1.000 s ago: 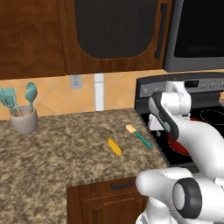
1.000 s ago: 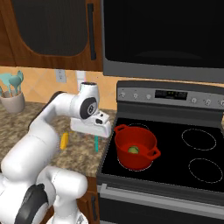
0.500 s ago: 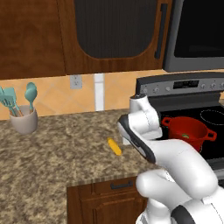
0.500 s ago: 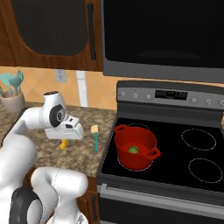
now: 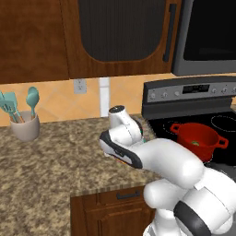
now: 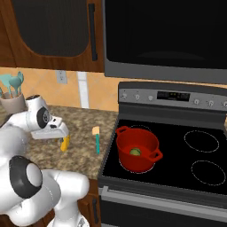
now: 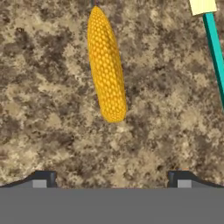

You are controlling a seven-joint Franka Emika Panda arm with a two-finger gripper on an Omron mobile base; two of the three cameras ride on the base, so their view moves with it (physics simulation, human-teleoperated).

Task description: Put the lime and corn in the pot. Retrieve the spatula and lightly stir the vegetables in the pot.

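Pincer open over granite counter, corn

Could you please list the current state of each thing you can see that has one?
lime: inside the pot.
pot: on the stove, uncovered.
corn: lying on the counter, not grasped.
spatula: lying flat beside the corn.
tool: open, above the corn.

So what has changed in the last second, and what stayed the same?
The arm swung from the pot leftward over the counter, and the gripper now hangs open above the corn, holding nothing. The corn, the spatula and the lime in the pot stayed in place.
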